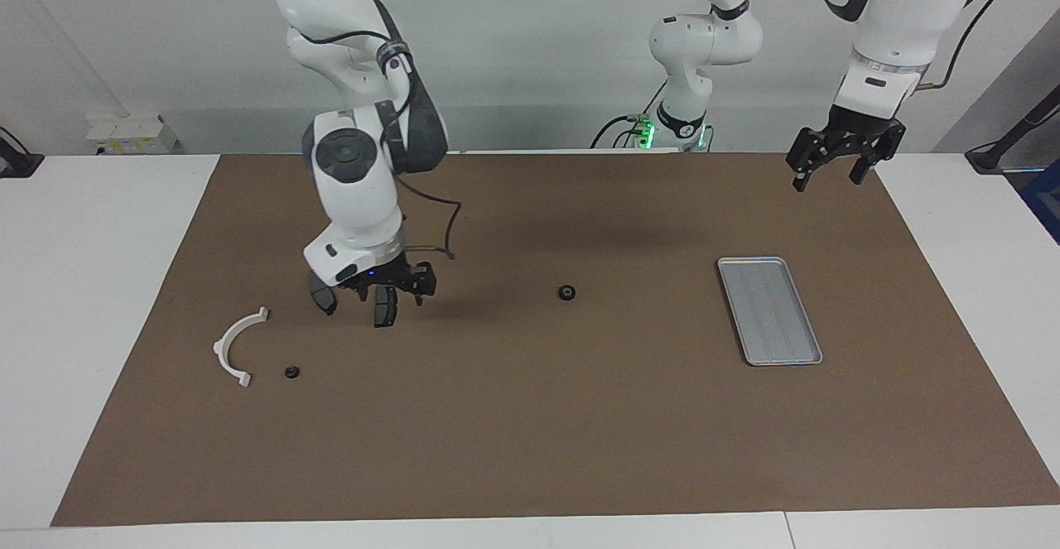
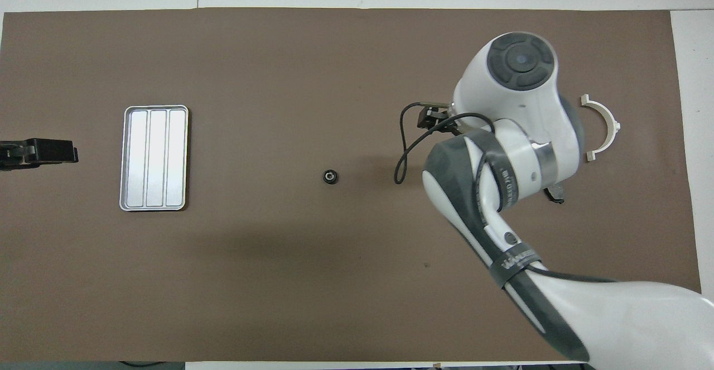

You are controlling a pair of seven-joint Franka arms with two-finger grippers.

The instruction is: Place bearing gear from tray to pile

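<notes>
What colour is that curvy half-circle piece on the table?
White. The semicircular bracket shows best in the facing view, lying on the brown mat.

1. The tray (image 1: 769, 310) (image 2: 154, 158) is a flat silver-grey rectangle with rounded corners, a raised rim and lengthwise ridges. It lies toward the left arm's end of the brown mat with nothing in it.
2. One bearing gear (image 1: 567, 292) (image 2: 330, 177), small, dark and round, lies flat near the mat's middle, well apart from the tray.
3. A second small dark gear (image 1: 291, 372) lies just beside the white half-ring bracket (image 1: 235, 348) (image 2: 602, 126).
4. Two dark grey pads (image 1: 384, 306) lie nearer to the robots than the bracket, partly hidden.
</notes>
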